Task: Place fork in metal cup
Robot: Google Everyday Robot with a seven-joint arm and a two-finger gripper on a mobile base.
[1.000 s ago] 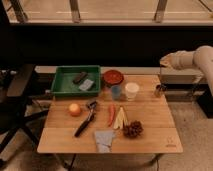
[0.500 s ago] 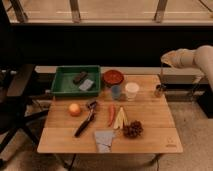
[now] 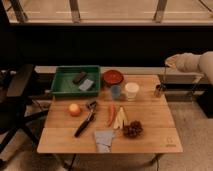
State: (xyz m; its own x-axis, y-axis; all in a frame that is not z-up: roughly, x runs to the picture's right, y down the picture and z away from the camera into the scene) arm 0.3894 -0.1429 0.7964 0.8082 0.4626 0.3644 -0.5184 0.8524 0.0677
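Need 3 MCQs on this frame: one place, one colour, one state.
1. Where does the small dark grey metal cup stand?
A. table's right edge
B. inside the green tray
C. front left corner
2. What colour is the rectangular tray?
A. red
B. green
C. white
3. How is the gripper placed?
A. resting on the tray
B. above the metal cup, thin silvery fork hanging below it
C. flat on the wooden table

Answers: 1 A, cup sits right of the white cup. 2 B, tray is green. 3 B, fork hangs over the cup.
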